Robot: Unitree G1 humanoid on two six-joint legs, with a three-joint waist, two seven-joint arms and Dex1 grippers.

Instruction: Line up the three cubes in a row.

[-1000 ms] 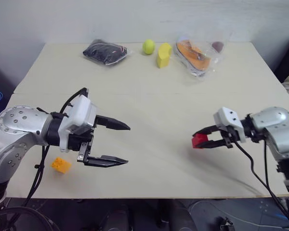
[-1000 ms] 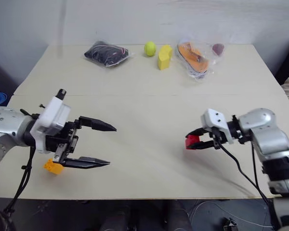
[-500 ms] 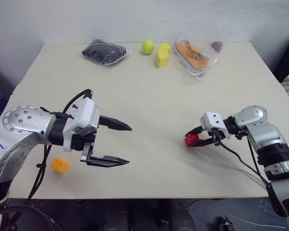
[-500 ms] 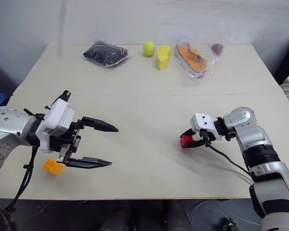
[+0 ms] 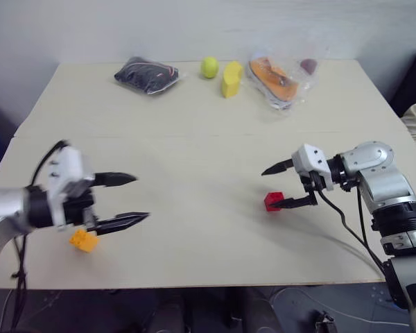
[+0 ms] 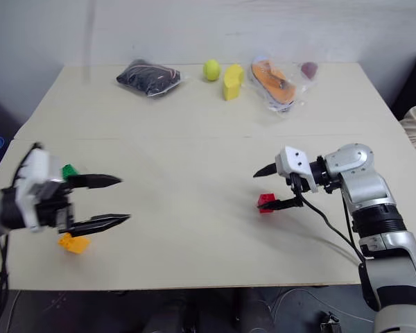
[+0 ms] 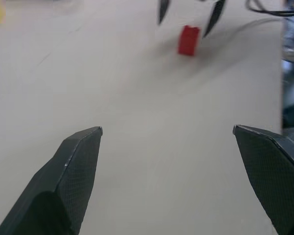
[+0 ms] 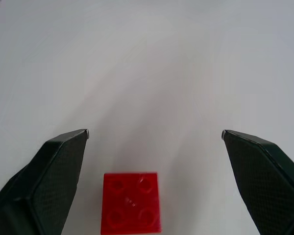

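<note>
Red cube [image 5: 273,201] is seen right of centre, between the spread right gripper [image 5: 282,185]; left gripper [image 5: 128,200] is spread above the orange-yellow cube [image 5: 84,240] near the table's [image 5: 215,263] lower-left edge; bare tabletop is left between.

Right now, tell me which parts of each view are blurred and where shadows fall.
Left and right eye views: the left gripper is smeared by motion; the right gripper and red cube look crisp, with a soft shadow on the table beside them. Left wrist view: near fingers sharp, red cube blurred. Right wrist view: red cube sharp, faint shadow streaks on the table.
</note>
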